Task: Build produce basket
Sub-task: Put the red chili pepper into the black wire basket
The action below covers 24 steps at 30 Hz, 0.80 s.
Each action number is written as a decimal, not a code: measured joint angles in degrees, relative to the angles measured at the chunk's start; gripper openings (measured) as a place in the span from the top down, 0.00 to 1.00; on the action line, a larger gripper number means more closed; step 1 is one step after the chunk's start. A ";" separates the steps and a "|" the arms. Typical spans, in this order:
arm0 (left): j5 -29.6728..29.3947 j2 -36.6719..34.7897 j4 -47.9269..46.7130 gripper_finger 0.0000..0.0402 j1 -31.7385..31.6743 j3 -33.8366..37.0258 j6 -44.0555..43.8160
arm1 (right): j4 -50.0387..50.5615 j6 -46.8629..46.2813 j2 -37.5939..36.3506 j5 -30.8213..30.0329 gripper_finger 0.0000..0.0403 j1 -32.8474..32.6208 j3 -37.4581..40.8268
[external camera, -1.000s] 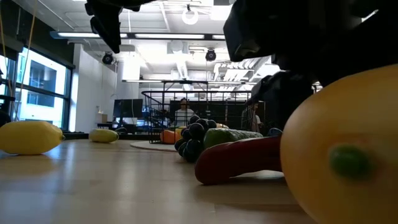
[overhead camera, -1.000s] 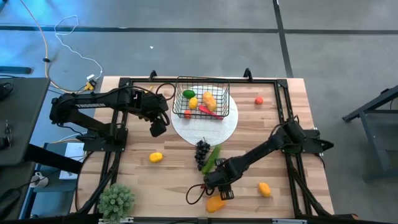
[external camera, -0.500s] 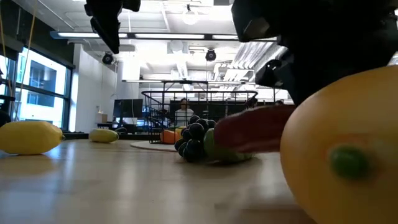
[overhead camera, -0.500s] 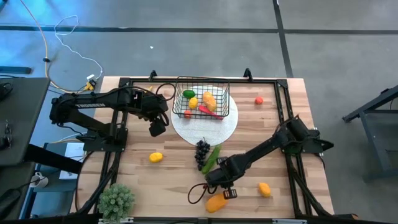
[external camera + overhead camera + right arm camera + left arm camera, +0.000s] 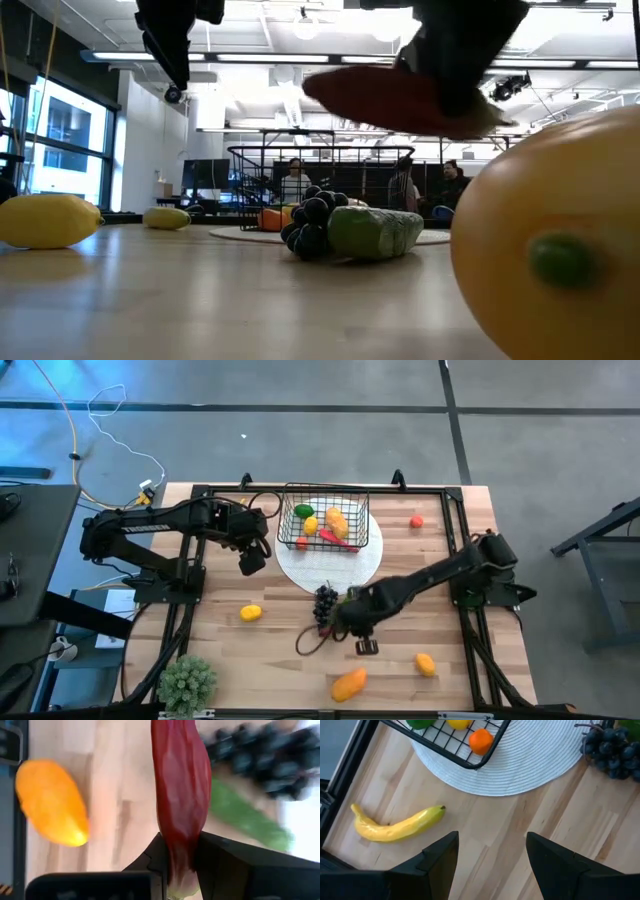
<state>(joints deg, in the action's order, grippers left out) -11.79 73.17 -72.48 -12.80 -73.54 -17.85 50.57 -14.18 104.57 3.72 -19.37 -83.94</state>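
The black wire basket (image 5: pixel 325 525) stands on a round white mat (image 5: pixel 352 568) and holds several toy fruits. My right gripper (image 5: pixel 342 628) is shut on a red chilli (image 5: pixel 180 790), held above the table near the dark grapes (image 5: pixel 325 601) and the green cucumber (image 5: pixel 375 232). An orange mango (image 5: pixel 348 684) lies near the front edge. My left gripper (image 5: pixel 252 560) hangs open left of the basket, over bare wood. A yellow banana (image 5: pixel 395 825) lies below it. My right gripper pinches the chilli near its green stem end (image 5: pixel 180 857) between its two fingers (image 5: pixel 220 860). The fingers come from above, slanting down. The chilli sticks out sideways from them, roughly level, lifted clear of the table (image 5: pixel 385 100).
A yellow lemon (image 5: pixel 251 613) lies left of centre and another yellow-orange fruit (image 5: pixel 426 663) at the front right. A red tomato (image 5: pixel 416 520) sits at the far right. A green potted plant (image 5: pixel 187 682) stands at the front left corner.
My right gripper has risen and gone toward the far edge, nearer the grapes and the basket. The red chilli lay on the table a second ago; it now hangs clear of the wood in the gripper. The mango has stayed where it was.
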 joint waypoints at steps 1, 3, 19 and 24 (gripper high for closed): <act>0.02 0.00 -0.01 0.45 0.02 0.00 0.00 | 0.06 0.26 -0.74 -0.59 0.91 0.85 0.00; 0.04 0.00 -0.01 0.45 0.02 0.00 0.00 | 0.36 0.61 -2.29 -1.63 0.91 2.79 0.00; 2.62 0.00 0.01 0.45 0.07 0.00 0.00 | 0.85 4.20 -10.25 -6.76 0.90 22.83 0.00; 2.50 0.00 0.03 0.45 0.07 0.00 0.92 | 0.47 6.71 -10.23 -6.97 0.90 28.91 0.00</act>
<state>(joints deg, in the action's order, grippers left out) -9.29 73.17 -72.44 -12.73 -73.54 -16.92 51.04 -7.47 94.34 -3.25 9.54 -83.94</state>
